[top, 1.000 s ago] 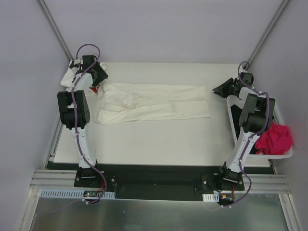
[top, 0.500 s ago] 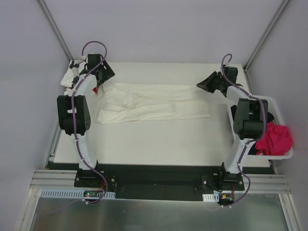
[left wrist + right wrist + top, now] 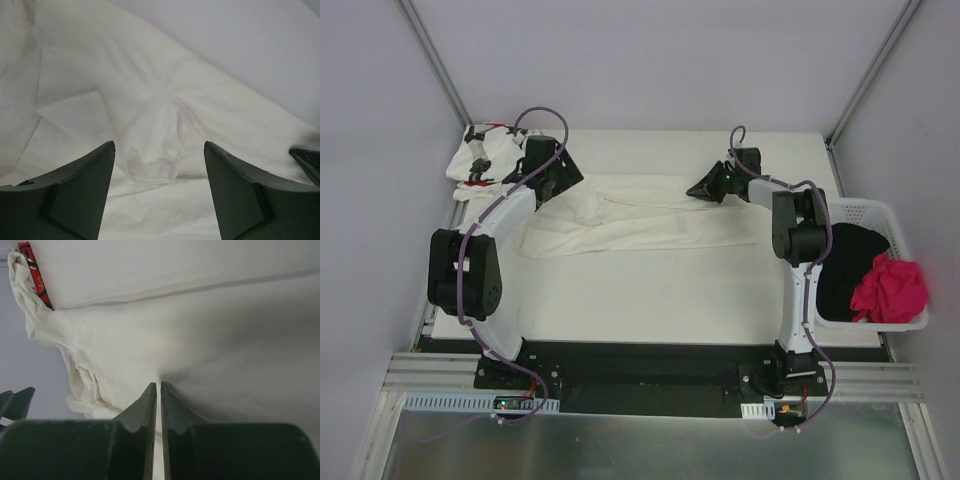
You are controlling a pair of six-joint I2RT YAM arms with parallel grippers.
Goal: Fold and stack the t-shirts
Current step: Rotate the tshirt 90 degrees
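Observation:
A large cream-white t-shirt point(image 3: 640, 215) lies folded into a long band across the table's far half. My left gripper point(image 3: 560, 175) hovers open over its left part; in the left wrist view the gripper point(image 3: 159, 145) has its fingers wide apart above a puckered fold point(image 3: 165, 135), holding nothing. My right gripper point(image 3: 702, 190) sits at the band's upper right edge. In the right wrist view the gripper point(image 3: 158, 384) is shut, a thin layer of cream cloth point(image 3: 225, 340) pinched at its tips. A white t-shirt with black and red marks point(image 3: 480, 160) lies crumpled at the back left corner.
A white perforated basket point(image 3: 910, 320) stands at the table's right edge with a pink cloth point(image 3: 892, 288) and a black cloth point(image 3: 845, 265) inside. The red-marked edge of the printed shirt point(image 3: 32, 270) shows far off in the right wrist view.
Both arms swung inward over the cream shirt. The left gripper left the printed shirt at the back corner and opened wider. The right gripper came from the right side and closed on the cloth.

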